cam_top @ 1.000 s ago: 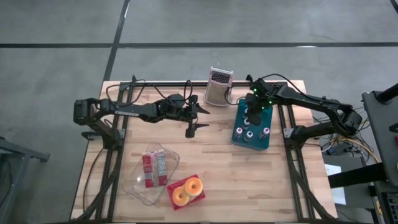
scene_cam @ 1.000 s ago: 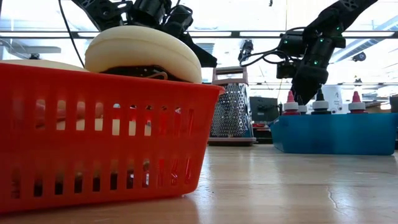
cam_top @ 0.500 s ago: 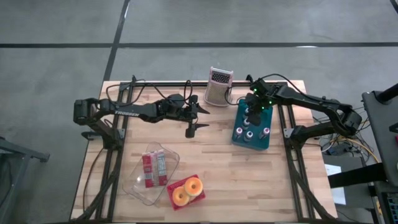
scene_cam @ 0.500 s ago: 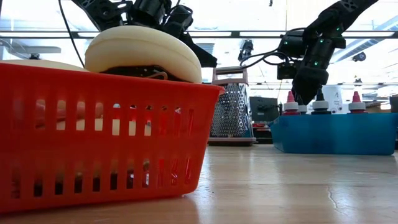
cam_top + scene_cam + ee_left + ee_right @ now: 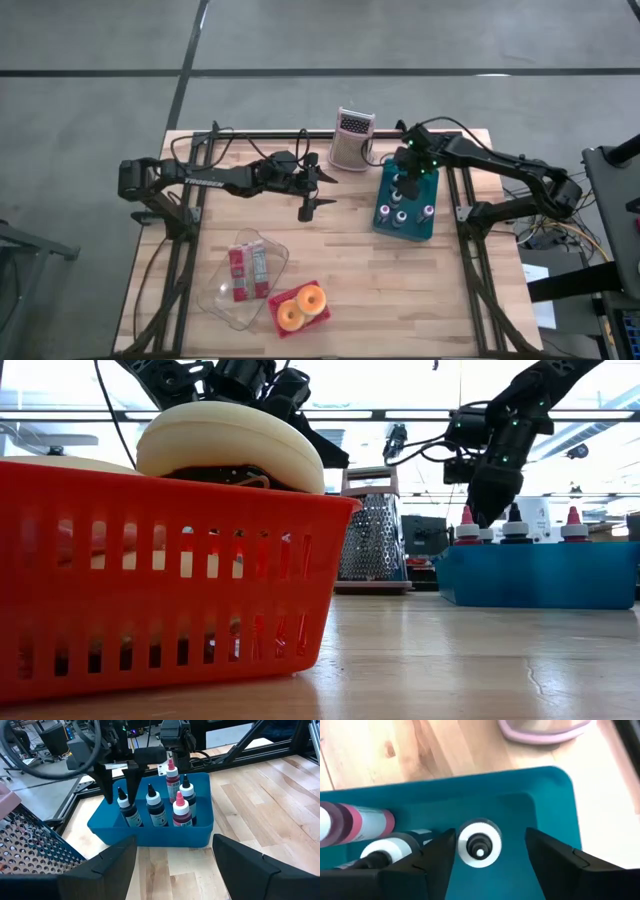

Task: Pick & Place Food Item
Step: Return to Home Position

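The main risk, as I judge it, sits at the right gripper (image 5: pixel 121 796): its jaws are spread and released, holding nothing, yet they hang on either side of the white cap of a black bottle (image 5: pixel 479 843) standing upright at the back end of the blue bin (image 5: pixel 160 832). If the arm swings sideways toward home before it has lifted clear, 1 finger could catch that cap and tip the bottle onto its neighbours, or drag the bin across the table. The bin holds 5 bottles packed close, 3 black and 2 red, so 1 knock could topple several. The grater (image 5: pixel 350 138) stands just beside the bin's back corner, and a low sweep back over that corner could clip it too. A straight lift first looks the safest move. In pose, the right arm reaches in from its side of the table with the wrist bent down, so the fingers point nearly straight down into the bin, the tips about level with the cap. The left gripper (image 5: pixel 315 192) hovers above mid-table, jaws wide and empty, facing the bin but well apart from it, arm stretched out roughly level, so its way home looks free
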You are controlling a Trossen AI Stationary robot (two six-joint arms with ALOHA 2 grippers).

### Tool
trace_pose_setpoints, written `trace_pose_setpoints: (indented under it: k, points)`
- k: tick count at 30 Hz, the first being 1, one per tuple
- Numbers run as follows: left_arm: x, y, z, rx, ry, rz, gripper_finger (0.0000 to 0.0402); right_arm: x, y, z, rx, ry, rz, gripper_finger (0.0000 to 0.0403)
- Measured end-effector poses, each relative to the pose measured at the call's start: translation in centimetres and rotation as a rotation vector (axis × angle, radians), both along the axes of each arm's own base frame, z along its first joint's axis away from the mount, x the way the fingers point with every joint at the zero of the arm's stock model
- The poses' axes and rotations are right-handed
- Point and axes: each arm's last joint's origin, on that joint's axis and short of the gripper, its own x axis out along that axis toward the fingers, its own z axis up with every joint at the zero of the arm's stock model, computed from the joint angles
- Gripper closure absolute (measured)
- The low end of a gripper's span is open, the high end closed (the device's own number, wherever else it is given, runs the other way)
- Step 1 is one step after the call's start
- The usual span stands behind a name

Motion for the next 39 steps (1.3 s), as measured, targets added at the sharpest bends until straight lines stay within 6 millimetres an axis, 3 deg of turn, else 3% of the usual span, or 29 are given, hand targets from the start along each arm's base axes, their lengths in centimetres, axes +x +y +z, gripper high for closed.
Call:
trace_pose_setpoints:
  k: [10, 17, 30, 35, 39]
  points:
    - [0.0, 0.0, 0.0, 0.001, 0.001, 0.002, 0.0140, 0.0, 0.0, 1.7, -0.013, -0.016, 0.001, 0.0142]
    - [-0.1, 0.3, 0.2, 0.040, 0.003, 0.095, 0.0140, -0.5, 0.4, 4.5, -0.088, -0.110, 0.002, 0.0143]
    - [-1.8, 0.2, 3.6, 0.013, -0.080, 0.203, 0.0140, -2.6, 3.4, 11.8, -0.265, -0.561, -0.074, 0.0157]
    - [-2.3, 0.0, 4.4, -0.041, -0.101, 0.221, 0.0140, -3.6, 4.3, 13.5, -0.265, -0.710, -0.127, 0.0165]
    - [-3.1, -0.2, 5.0, -0.172, -0.090, 0.251, 0.0140, -3.7, 4.9, 13.7, -0.210, -0.764, 0.008, 0.0164]
